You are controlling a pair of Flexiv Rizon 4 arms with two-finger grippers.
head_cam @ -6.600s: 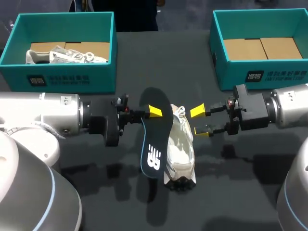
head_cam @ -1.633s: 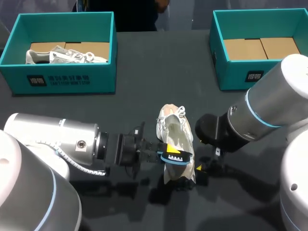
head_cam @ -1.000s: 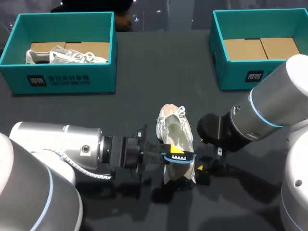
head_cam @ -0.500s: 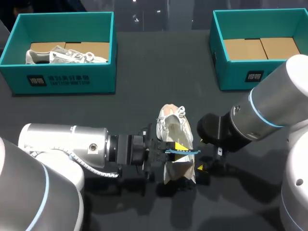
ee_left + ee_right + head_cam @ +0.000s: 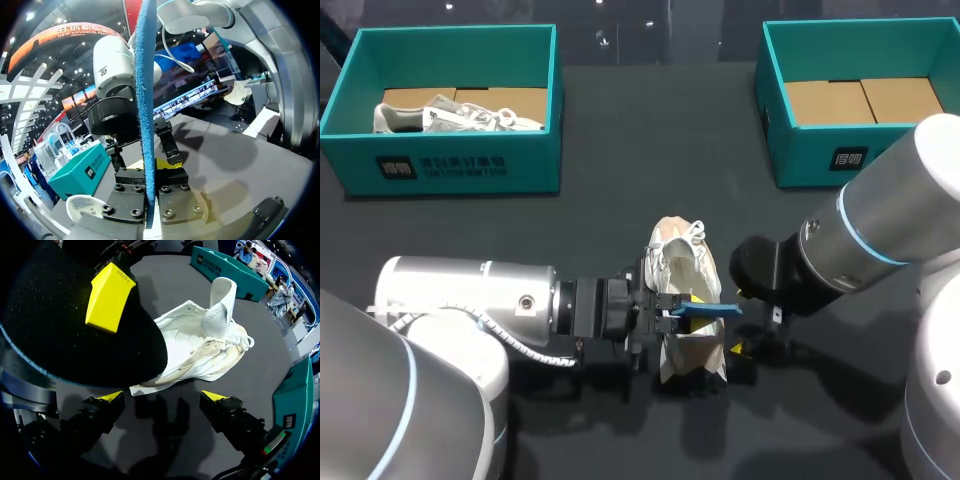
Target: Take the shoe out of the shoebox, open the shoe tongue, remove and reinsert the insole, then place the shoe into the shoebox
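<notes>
Left hand (image 5: pixel 683 305) grips insole (image 5: pixel 720 309) above shoe (image 5: pixel 682 265) heel.

Left arm (image 5: pixel 470 300) and right arm (image 5: pixel 880 230) extend inward, left fingers (image 5: pixel 109 297) pinched close, right fingers (image 5: pixel 214 396) spread wide.

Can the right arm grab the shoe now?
Probably yes. The right gripper is open, with the shoe heel just ahead and nothing between. The insole in the left gripper hangs over that end, though.
</notes>
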